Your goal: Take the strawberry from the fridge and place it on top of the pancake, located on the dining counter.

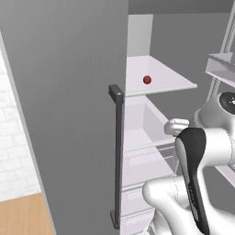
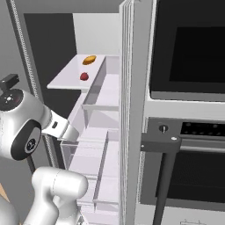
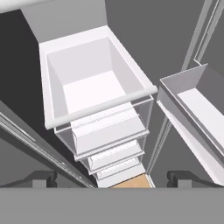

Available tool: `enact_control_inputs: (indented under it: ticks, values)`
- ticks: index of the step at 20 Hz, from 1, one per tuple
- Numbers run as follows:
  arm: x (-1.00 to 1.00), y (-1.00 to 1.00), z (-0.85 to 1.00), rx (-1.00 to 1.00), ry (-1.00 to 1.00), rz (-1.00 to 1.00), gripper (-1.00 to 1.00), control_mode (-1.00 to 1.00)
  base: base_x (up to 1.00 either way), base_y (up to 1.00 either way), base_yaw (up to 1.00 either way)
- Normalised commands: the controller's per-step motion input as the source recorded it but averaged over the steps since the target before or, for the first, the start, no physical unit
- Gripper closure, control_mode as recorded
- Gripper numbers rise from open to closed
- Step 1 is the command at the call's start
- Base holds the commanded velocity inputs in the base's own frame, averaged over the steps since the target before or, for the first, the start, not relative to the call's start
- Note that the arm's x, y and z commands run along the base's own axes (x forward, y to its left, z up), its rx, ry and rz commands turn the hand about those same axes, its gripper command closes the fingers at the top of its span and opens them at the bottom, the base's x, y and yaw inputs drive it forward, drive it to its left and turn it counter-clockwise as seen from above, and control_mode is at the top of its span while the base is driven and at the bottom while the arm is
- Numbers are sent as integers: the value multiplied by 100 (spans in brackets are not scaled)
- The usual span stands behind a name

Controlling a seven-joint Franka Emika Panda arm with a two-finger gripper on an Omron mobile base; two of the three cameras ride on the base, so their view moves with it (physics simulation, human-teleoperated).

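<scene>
The two-finger gripper point(image 3: 111, 179) stands wide apart and empty, its dark tips at the lower left and lower right of the hand view. It looks down into the open white plastic drawer point(image 3: 87, 85) in the upper middle of that view, with narrower drawers stacked under it and a white door bin point(image 3: 194, 103) at the right. That downward aim suggests the hand sits inside the tall matte grey fridge point(image 1: 64, 105) below its target. The tiny dark red strawberry point(image 1: 147, 80) lies on the white shelf point(image 1: 179, 85) in the upper middle of the left base view. Just behind it in the right base view lies a small orange roundish item point(image 2: 89, 59). Likely next: lift and tilt toward the shelf.
</scene>
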Motion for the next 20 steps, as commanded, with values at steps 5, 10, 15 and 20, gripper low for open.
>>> enact_control_inputs:
  ticks: [5,10,15,20]
  values:
    - [11,0,1,0,-1,4,-100,-100,10,0,1]
    - [45,1,33,-5,-23,21,-100,-100,0,0,0]
    - [47,6,67,-10,-11,17,-100,-100,0,0,0]
    - [65,19,50,-3,0,2,-100,-100,0,0,0]
